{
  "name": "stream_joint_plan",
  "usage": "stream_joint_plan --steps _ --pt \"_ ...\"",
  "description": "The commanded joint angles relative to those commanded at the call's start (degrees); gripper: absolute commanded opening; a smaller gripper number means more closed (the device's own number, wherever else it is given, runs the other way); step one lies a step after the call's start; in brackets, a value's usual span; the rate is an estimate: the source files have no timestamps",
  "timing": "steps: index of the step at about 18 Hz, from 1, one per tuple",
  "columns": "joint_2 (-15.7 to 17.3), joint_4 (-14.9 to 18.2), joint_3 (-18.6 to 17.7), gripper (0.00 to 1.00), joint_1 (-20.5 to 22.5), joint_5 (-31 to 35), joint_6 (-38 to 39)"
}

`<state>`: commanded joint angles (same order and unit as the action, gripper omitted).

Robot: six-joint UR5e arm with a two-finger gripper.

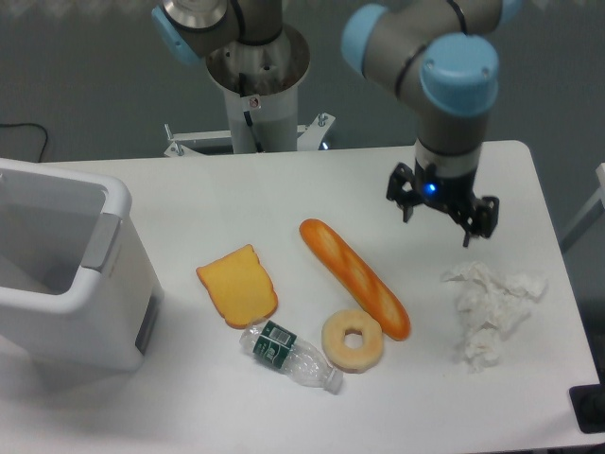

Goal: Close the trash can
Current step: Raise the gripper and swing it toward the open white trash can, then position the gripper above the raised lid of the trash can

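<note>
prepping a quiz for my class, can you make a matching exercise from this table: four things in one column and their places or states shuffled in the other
Things:
1. trash can
2. crumpled tissue
3. plastic bottle
4. gripper

Places or states:
A. lying on its side in front of the toast slice
B. open at the top, at the table's left edge
C. above the table, holding nothing
D. near the table's right edge

Pairs: 1-B, 2-D, 3-A, 4-C

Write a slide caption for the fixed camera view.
Open trash can at table's left; gripper hovers empty near crumpled paper, far from it.
</note>
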<state>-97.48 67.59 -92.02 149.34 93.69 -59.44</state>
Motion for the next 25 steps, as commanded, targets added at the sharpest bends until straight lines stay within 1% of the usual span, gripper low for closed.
stream_joint_plan --steps 1,2,3,4,5,7,8,11,13,14,16,18,21,22,25 --pt "1.2 0.0 -0.5 1.00 -1.4 0.1 1.5" --pt "2.2 0.1 -0.3 1.00 -1.9 -0.1 3.6" --pt "3.5 0.4 -0.4 1.00 -2.1 -0.8 6.8" --pt "5.0 0.5 -0.7 1.00 -3.2 -1.7 9.8" --pt "6.1 0.5 -0.7 1.00 -5.2 -3.4 12.8" --pt "9.6 0.8 -1.0 1.00 -7.9 -4.5 20.7" --pt "10.6 0.7 -1.1 1.00 -9.6 -5.1 24.3" --pt "12.6 0.6 -1.1 1.00 -17.8 -6.0 34.0" --pt "13.4 0.5 -1.1 1.00 -22.8 -7.1 38.6" --pt "13.4 0.4 -1.1 1.00 -25.0 -8.6 40.2" --pt "13.5 0.2 -0.9 1.00 -27.7 -11.8 41.9" --pt "13.5 0.0 -0.5 1.00 -30.8 -16.2 42.3" --pt "13.5 0.0 0.8 1.00 -34.7 -21.3 42.4" --pt "13.5 0.0 0.8 1.00 -35.9 -22.2 42.3" --pt "13.4 0.0 0.8 1.00 -39.6 -22.4 42.7"
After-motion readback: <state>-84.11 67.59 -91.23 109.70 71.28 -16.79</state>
